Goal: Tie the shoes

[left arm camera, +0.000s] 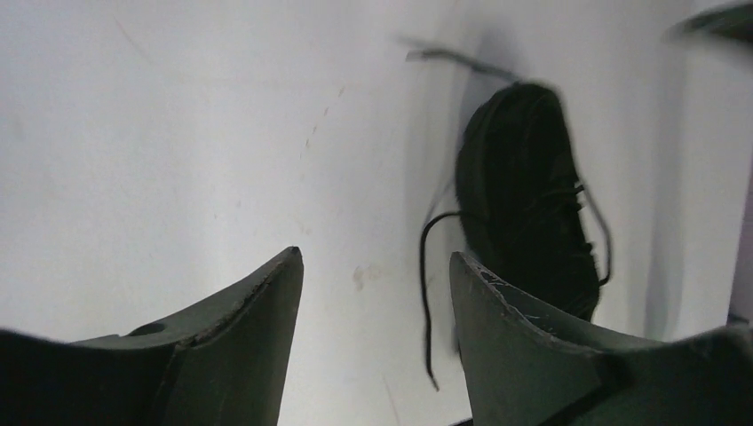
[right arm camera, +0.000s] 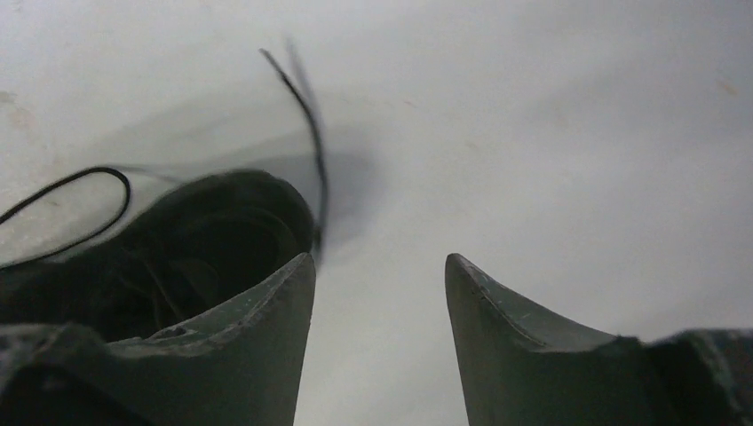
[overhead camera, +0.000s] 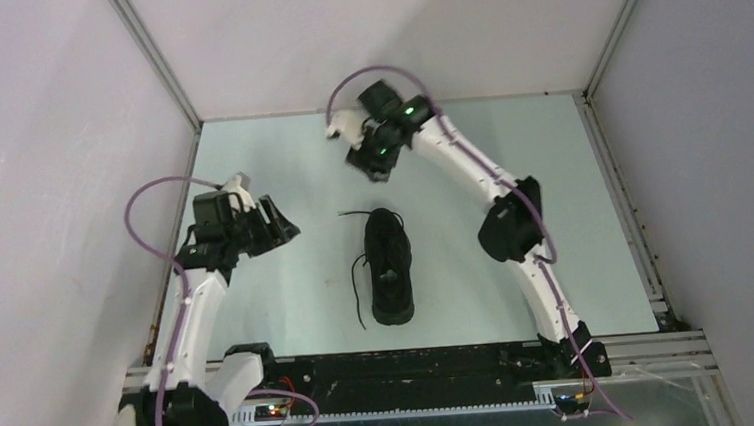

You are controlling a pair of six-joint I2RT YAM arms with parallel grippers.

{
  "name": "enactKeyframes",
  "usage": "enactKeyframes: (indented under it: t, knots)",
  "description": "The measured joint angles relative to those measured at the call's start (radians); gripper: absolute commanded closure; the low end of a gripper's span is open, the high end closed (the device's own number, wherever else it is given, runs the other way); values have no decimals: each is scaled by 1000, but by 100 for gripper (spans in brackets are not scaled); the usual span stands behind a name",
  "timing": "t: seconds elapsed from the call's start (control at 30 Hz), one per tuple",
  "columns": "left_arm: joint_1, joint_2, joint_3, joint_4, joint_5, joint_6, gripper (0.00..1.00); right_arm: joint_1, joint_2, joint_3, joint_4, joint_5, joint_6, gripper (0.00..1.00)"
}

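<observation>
The black sneaker (overhead camera: 389, 265) lies in the middle of the table, lengthwise from far to near. Its thin black laces hang loose: one (overhead camera: 357, 291) trails down its left side, another (overhead camera: 354, 214) runs left from its far end. My left gripper (overhead camera: 284, 225) is open and empty, left of the shoe and apart from it. In the left wrist view the shoe (left arm camera: 524, 195) and a lace (left arm camera: 426, 293) lie beyond the right fingertip. My right gripper (overhead camera: 375, 168) is open and empty, just beyond the shoe's far end. The right wrist view shows the shoe (right arm camera: 178, 248) at left.
The pale table (overhead camera: 289, 299) is walled by white panels on three sides with metal corner posts. A black rail (overhead camera: 404, 371) with the arm bases runs along the near edge. The right arm's elbow (overhead camera: 509, 226) hangs right of the shoe.
</observation>
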Motion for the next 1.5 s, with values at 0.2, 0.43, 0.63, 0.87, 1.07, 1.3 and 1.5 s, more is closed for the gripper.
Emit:
enactKeyframes:
  t: [0.2, 0.43, 0.63, 0.87, 1.07, 1.3, 1.5]
  knots:
    - [45, -150, 59, 32, -3, -6, 32, 153, 101, -79, 123, -28, -44, 37]
    - [54, -148, 84, 8, -3, 6, 32, 192, 197, -26, 242, -92, -84, 42]
    - [55, -131, 85, 2, 10, 6, 32, 196, 259, -29, 307, -96, -116, 48]
    - [55, -123, 85, 3, 26, 10, 33, 199, 270, -103, 360, -79, -159, 54]
    - [55, -123, 85, 3, 27, 13, 32, 198, 298, -117, 366, -53, -194, 62]
    - [55, -125, 84, 7, 32, 13, 33, 194, 306, -113, 382, -27, -218, 100]
    - [56, -139, 63, 26, 50, 13, 35, 175, 292, -120, 380, 10, -188, 100]
